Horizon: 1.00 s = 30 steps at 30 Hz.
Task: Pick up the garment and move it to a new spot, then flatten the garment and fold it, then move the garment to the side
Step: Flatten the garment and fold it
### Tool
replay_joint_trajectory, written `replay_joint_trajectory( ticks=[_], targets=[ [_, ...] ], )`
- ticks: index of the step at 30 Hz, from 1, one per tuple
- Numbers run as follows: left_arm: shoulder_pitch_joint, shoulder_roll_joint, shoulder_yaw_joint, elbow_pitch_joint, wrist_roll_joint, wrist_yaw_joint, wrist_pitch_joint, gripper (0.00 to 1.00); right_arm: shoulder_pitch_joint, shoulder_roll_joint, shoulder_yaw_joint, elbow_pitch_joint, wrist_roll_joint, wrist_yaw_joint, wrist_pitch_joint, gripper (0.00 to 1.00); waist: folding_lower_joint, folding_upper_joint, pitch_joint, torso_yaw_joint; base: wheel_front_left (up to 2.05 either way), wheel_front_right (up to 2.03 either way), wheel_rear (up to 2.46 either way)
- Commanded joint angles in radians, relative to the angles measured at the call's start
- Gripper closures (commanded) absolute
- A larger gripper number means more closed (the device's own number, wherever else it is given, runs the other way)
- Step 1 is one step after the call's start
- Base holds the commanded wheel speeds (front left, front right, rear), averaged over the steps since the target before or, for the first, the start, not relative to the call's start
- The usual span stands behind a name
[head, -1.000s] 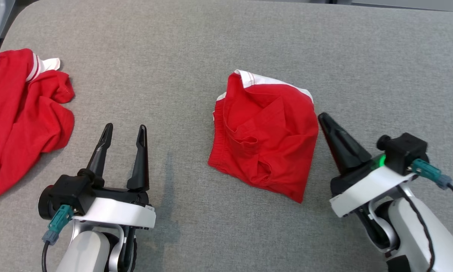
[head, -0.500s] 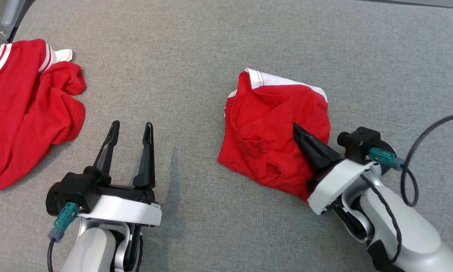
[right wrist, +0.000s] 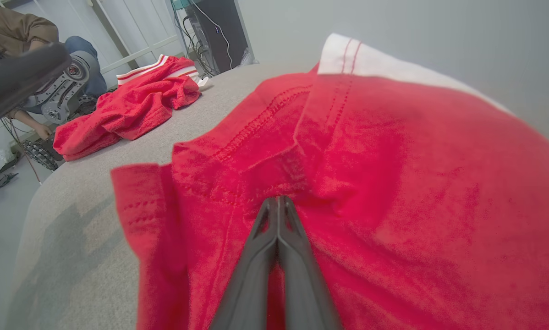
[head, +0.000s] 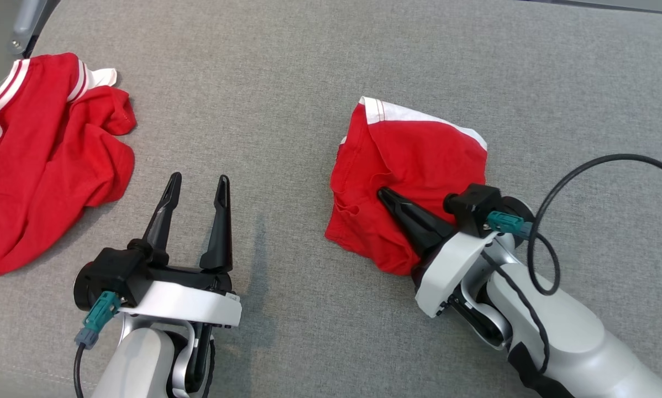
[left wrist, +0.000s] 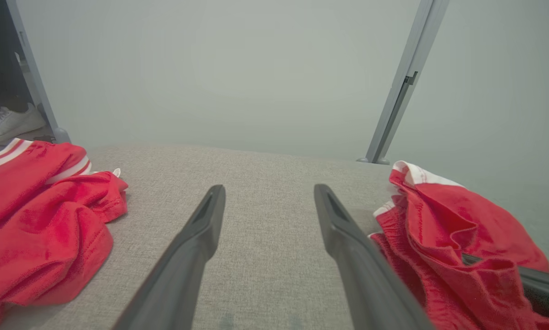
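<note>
Currently the red garment [head: 425,155] lies folded, right of centre on the grey worktop [head: 264,72]. The right end effector [head: 384,194] rests on it with fingers pressed fully together, tips at a bunched crease; whether they pinch cloth I cannot tell. The left end effector [head: 198,178] hangs spread wide above the worktop, between that garment and a crumpled red cloth [head: 38,166] at the left.

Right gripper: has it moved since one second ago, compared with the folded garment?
Yes. The right gripper was beside the folded garment, off its right edge; now its shut fingers lie on the cloth's middle: it moved left.
</note>
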Motion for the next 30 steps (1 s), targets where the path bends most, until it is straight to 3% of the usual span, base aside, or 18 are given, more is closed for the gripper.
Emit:
replay_joint_trajectory(
  ticks=[1,16,20,25,26,28,30],
  targets=[
    [-0.013,0.004,0.001,0.004,0.004,-0.006,-0.005,0.0,-0.019,0.004,0.022,0.013,0.016,0.0,-0.009,1.0,0.0,0.0,-0.001,0.005,0.0,0.0,0.0],
    [-0.001,-0.012,0.012,0.011,0.012,-0.018,-0.006,0.0,-0.079,0.022,0.162,0.062,0.107,0.0,-0.061,1.0,0.0,0.0,-0.011,0.019,0.0,0.0,0.0],
    [0.014,-0.012,0.021,0.014,0.017,-0.018,-0.006,0.0,-0.062,-0.002,0.138,0.015,0.096,0.0,-0.081,1.0,0.0,0.0,-0.03,0.008,0.0,0.0,0.0],
    [0.022,-0.007,0.031,0.01,0.017,-0.016,-0.005,0.0,0.012,-0.04,0.02,-0.085,0.062,0.0,-0.092,1.0,0.0,0.0,-0.057,-0.018,0.0,0.0,0.0],
    [0.026,-0.005,0.032,0.01,0.017,-0.016,-0.005,0.0,0.031,-0.049,-0.014,-0.104,0.053,0.0,-0.093,0.93,0.0,0.0,-0.061,-0.023,0.0,0.0,0.0],
    [0.032,0.0,0.035,0.008,0.019,-0.014,-0.005,0.0,0.077,-0.062,-0.077,-0.141,0.031,0.0,-0.094,0.55,0.0,0.0,-0.067,-0.035,0.0,0.0,0.0],
    [0.035,0.005,0.036,0.005,0.021,-0.012,-0.005,0.0,0.139,-0.079,-0.181,-0.178,0.001,0.0,-0.094,0.0,0.0,0.0,-0.072,-0.052,0.0,0.0,0.0]
  ],
)
